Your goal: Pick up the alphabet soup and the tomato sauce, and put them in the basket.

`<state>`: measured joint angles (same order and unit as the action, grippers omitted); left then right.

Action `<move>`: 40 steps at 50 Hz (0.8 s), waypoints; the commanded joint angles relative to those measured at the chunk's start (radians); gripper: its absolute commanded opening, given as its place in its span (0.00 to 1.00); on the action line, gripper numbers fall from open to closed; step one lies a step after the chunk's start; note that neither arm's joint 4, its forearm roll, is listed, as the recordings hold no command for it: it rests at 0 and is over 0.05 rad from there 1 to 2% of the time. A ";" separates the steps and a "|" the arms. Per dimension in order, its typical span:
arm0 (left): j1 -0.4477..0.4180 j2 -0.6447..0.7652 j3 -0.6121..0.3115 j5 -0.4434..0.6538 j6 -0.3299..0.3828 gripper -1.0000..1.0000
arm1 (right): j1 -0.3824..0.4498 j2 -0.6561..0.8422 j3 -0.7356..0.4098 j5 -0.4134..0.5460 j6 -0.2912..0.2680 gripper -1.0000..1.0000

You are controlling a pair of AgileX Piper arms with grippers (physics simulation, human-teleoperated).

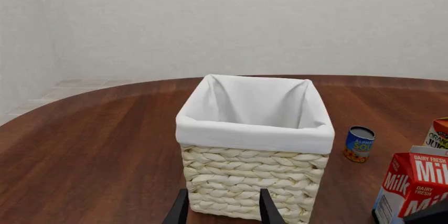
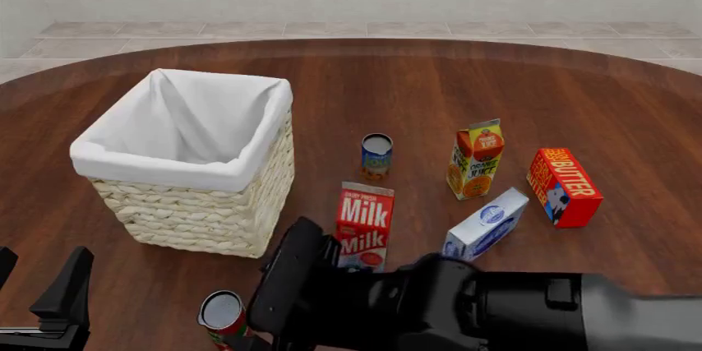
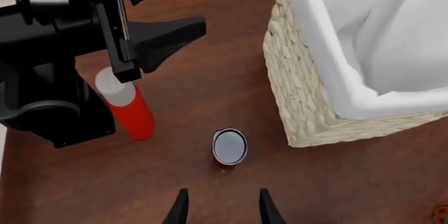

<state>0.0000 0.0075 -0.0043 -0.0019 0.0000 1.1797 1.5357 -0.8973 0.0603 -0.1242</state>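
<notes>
So the right gripper (image 3: 220, 208) is hanging over the tomato sauce (image 3: 229, 149) with its fingers spread apart and nothing between them, the can sitting upright on the table (image 2: 439, 80) just off the near corner of the basket (image 2: 192, 172). The left gripper (image 1: 222, 208) is also sitting wide open, empty, pointing at the basket's wicker wall. The alphabet soup (image 2: 376, 155) is standing upright to the right of the basket, just beyond the milk carton (image 2: 363, 225). Further right an orange juice carton (image 2: 475, 159) is standing up, with a butter box (image 2: 563, 187) and a blue-and-white carton (image 2: 486, 223) lying on their sides nearby. The basket is showing only its white liner.
</notes>
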 commanded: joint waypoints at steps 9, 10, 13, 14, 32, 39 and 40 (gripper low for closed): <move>0.000 0.000 0.000 0.000 0.000 1.00 | -0.012 0.069 -0.005 -0.037 0.004 1.00; 0.000 0.000 0.000 0.000 0.000 1.00 | -0.011 0.070 -0.005 -0.038 0.006 1.00; 0.000 0.000 0.000 0.000 0.000 1.00 | -0.013 0.081 -0.015 -0.039 0.008 1.00; 0.000 0.000 0.000 0.000 0.000 1.00 | -0.013 0.084 -0.018 -0.040 0.009 1.00; 0.000 0.000 0.000 0.000 0.000 1.00 | -0.025 0.144 -0.042 -0.064 0.010 1.00; 0.000 0.000 0.000 0.000 0.000 1.00 | -0.032 0.166 -0.045 -0.078 0.015 1.00; 0.000 0.000 0.000 0.000 0.000 1.00 | -0.032 0.170 -0.046 -0.080 0.016 1.00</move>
<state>0.0000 0.0075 -0.0043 -0.0019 0.0000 1.1558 1.6749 -0.9359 -0.0028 -0.1128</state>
